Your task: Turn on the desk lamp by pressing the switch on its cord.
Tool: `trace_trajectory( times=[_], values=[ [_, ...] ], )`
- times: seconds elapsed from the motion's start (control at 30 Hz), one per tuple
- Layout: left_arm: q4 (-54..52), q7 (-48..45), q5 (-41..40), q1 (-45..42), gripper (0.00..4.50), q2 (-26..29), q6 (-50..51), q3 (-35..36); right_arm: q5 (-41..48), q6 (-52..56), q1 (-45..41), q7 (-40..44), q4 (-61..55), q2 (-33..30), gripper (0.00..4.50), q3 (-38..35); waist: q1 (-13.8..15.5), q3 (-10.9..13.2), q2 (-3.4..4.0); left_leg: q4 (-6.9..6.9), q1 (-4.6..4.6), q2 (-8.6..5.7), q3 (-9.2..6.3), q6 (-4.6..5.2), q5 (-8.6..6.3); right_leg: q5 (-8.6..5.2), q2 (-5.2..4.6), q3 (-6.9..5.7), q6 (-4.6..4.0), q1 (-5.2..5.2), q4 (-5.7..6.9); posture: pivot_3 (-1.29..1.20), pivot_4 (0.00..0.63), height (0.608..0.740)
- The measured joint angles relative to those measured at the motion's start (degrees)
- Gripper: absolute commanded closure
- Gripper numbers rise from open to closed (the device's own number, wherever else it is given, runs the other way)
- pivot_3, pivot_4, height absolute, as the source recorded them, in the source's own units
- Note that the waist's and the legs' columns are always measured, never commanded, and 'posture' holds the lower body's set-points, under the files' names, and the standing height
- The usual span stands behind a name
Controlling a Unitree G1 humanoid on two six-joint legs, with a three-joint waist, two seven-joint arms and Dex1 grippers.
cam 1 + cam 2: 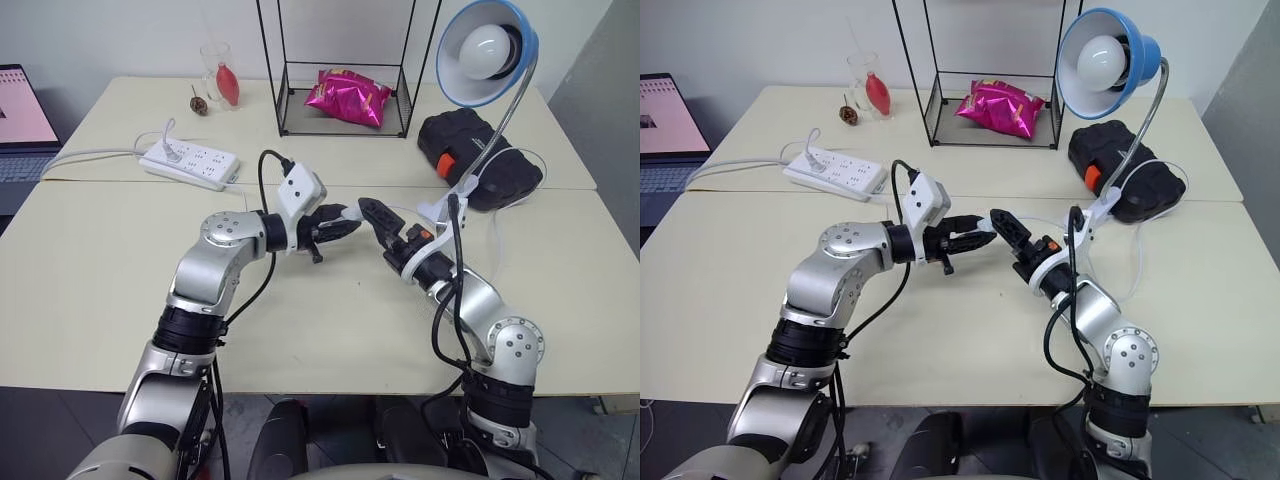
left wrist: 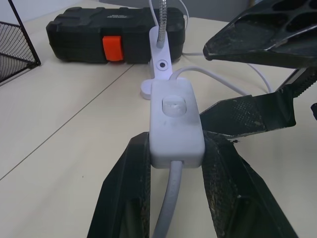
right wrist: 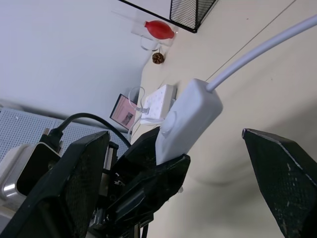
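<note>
**Switch held above the worktop, two end effectors meeting**

Nearest the viewer, over the front of the worktop (image 1: 90, 290), the left end effector (image 1: 338, 226) is clamped on the switch (image 2: 174, 121); its two black fingers (image 2: 130, 188) press the box's sides, with the rocker button facing up and free. The cord (image 2: 168, 208) leaves the switch between the fingers at one end and curves away from the other end toward the lamp's clip. Facing it, tip to tip, the right end effector (image 1: 376, 214) stands wide open, one finger to each side of the switch and neither touching it. Beyond them the lamp's (image 1: 487, 52) white clip base sits on the worktop just in front of a black case (image 1: 480, 155) with an orange latch; the gooseneck rises to the blue shade, bulb unlit. Farther back stand a wire rack holding a pink bag (image 1: 348, 97), a power strip (image 1: 190, 163) to the left, and a clear cup (image 1: 218, 72) with a red object.
</note>
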Motion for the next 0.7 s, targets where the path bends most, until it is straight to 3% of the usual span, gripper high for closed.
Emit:
trace_trajectory(
  times=[0.27,0.53,0.7],
  values=[
    [-1.23,0.45,-0.38,0.0,3.42,0.14,0.92,-0.66,1.76,-2.24,-0.34,-0.21,1.13,-0.02,0.0,1.77,-0.01,0.0,0.0,-0.12,-0.04,0.01,0.03,0.0,0.0,-0.01,0.0,0.01,-0.03,-0.11,0.0,0.0,0.15,0.74],
    [-1.42,0.5,-0.64,0.0,3.42,0.27,0.99,-1.0,2.49,-2.72,-0.35,-0.2,2.92,-0.17,1.63,2.92,-0.02,0.0,0.0,-0.18,-0.04,0.01,0.03,0.0,0.0,-0.02,0.0,0.01,-0.05,-0.14,0.0,0.0,0.15,0.74],
    [-1.81,0.54,-0.89,0.0,3.42,0.46,1.1,-1.01,3.31,-3.78,-0.36,-0.2,3.65,-0.16,2.95,3.13,-0.02,0.0,0.0,-0.2,-0.04,0.01,0.03,0.0,0.0,-0.03,0.0,0.01,-0.07,-0.14,-0.01,0.0,0.15,0.74]
  ],
)
